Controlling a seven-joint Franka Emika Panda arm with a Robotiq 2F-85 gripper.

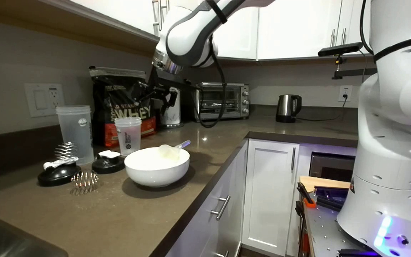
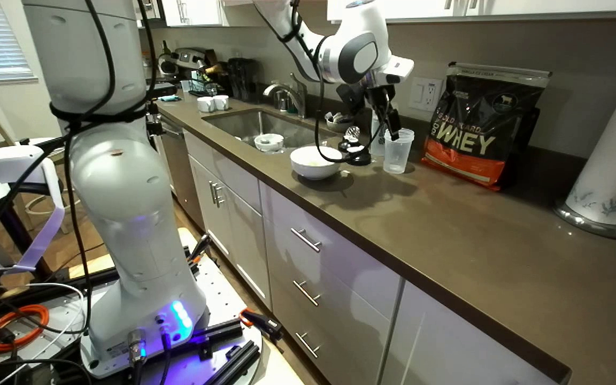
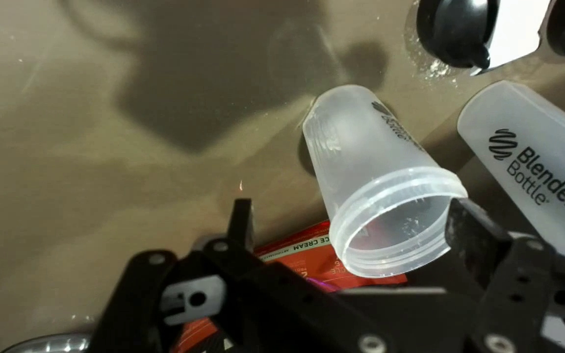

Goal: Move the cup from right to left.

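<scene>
The cup is the small translucent whitish tumbler with dark lettering; it stands upright on the counter in both exterior views [image 1: 128, 137] [image 2: 398, 152]. In the wrist view the cup [image 3: 361, 137] is in the middle, with its open rim toward the gripper. My gripper [image 3: 350, 208] is open and empty, its fingers spread wider than the rim. One fingertip overlaps the rim's right side in the wrist view; I cannot tell whether they touch. In both exterior views the gripper [image 1: 155, 98] [image 2: 391, 120] is at or above rim height, close to the cup.
A taller clear bottle [image 1: 75, 134] and black lids [image 1: 108, 164] stand beside the cup. A wide white bowl [image 1: 155, 169] with a scoop is nearer the counter's edge. A whey bag [image 2: 482, 125] and a paper towel roll [image 2: 613, 160] stand along the wall.
</scene>
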